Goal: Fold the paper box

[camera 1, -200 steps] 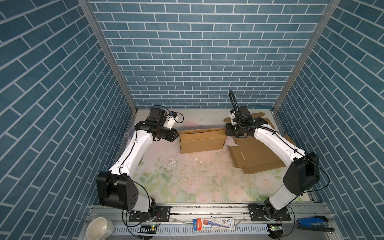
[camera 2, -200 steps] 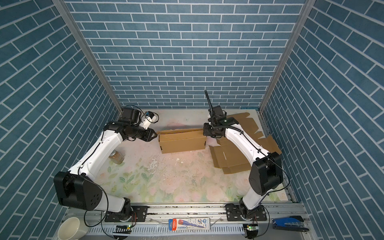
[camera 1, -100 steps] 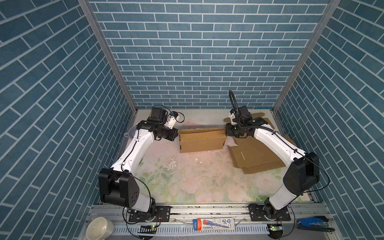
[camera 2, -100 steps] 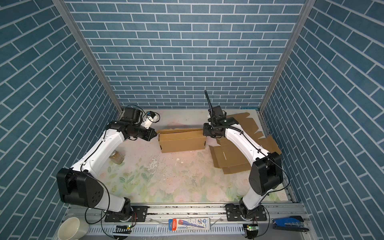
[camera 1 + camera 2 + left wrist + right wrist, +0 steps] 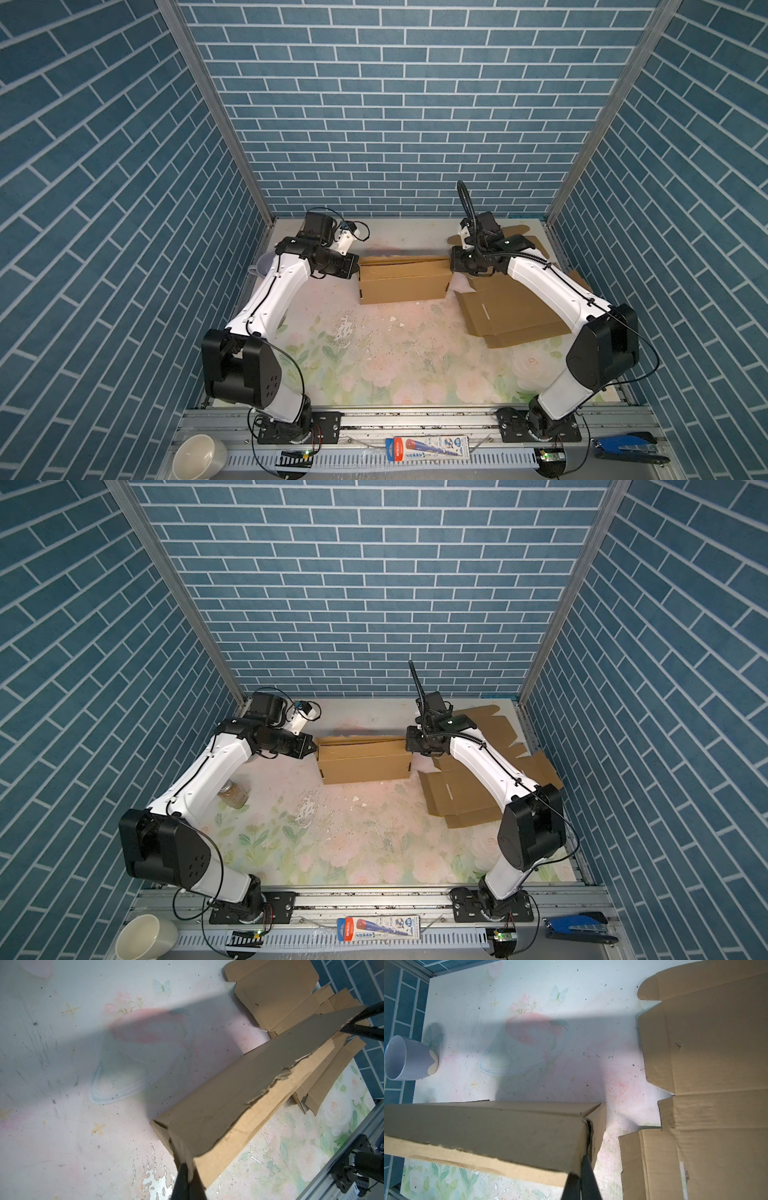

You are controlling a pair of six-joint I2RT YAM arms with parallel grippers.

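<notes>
**Top views.** The paper box (image 5: 401, 282) stood toward the back of the table (image 5: 395, 374). Its long axis ran across the bench from one arm to the other. The left gripper (image 5: 356, 267) met the box's left end and the right gripper (image 5: 453, 264) met its right end, so each arm was nearer its own end. Flat cardboard sheets (image 5: 511, 316) lay just beside the right end, under the right arm.

**Left wrist view.** The left gripper's fingers (image 5: 180, 1180) were drawn together on the near corner of the box, with a cardboard edge pinched between them. The box ran lengthwise away from the tool.

**Right wrist view.** The right gripper's jaws were closed narrow on the edge of the end flap. The box stretched away toward a mug (image 5: 409, 1059) on the far side.

**Assessment.** With the box held at both ends along one line, the next fold probably requires both arms to act together. A pull by one arm alone could tear or twist the box.
</notes>
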